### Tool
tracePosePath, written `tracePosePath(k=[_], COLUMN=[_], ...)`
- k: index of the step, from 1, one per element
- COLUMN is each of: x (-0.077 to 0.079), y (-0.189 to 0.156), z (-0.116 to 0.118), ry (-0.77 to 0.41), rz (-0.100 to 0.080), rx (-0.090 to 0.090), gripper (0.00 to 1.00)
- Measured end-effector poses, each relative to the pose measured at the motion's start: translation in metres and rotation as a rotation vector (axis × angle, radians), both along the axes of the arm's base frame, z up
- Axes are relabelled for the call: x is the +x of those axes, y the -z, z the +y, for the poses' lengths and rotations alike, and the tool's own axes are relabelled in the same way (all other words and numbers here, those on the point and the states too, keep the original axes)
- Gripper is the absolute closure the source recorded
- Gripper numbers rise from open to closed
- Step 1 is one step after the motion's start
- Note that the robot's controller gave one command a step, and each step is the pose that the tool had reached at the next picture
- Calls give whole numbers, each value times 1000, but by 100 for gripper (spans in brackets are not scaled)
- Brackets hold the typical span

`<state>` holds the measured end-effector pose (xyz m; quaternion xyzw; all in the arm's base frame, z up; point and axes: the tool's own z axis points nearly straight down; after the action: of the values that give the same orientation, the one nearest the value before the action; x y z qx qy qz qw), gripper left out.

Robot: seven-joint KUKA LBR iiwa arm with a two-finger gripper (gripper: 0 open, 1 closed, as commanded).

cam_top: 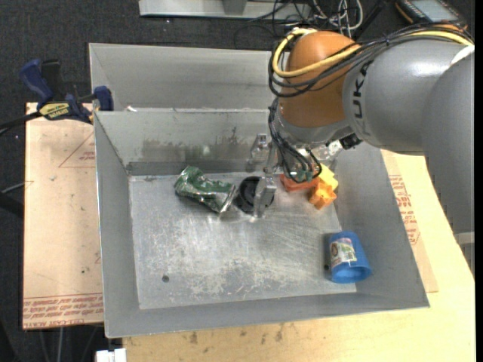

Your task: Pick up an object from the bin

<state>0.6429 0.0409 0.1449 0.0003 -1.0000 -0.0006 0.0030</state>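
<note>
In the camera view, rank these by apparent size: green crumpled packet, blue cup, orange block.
1. green crumpled packet and blue cup: too alike to rank.
2. orange block: clearly smallest, though part of it may be hidden.

The bin [226,270] is scuffed, dull grey metal. The green packet [202,189] at 10 o'clock looks like crinkly shiny foil, blue cup [347,259] at 4 o'clock smooth plastic, arm's orange cover [317,81] glossy.

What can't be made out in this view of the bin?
1. The black round thing: camera view; the end effector covers its right side, so its kind is unclear.
2. The orange block: camera view; partly hidden under the arm.
3. The blue cup: camera view; its label is too small to read.
</note>
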Motion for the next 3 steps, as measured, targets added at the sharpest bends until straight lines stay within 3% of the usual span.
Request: tracePosePath(k=[1, 2, 3], x=[2, 5, -6], y=[-5, 70, 29], z=[0, 24, 101], ry=[1, -50, -39], rz=[-8, -12, -11], rx=[0, 0, 2], gripper=[0, 0, 0])
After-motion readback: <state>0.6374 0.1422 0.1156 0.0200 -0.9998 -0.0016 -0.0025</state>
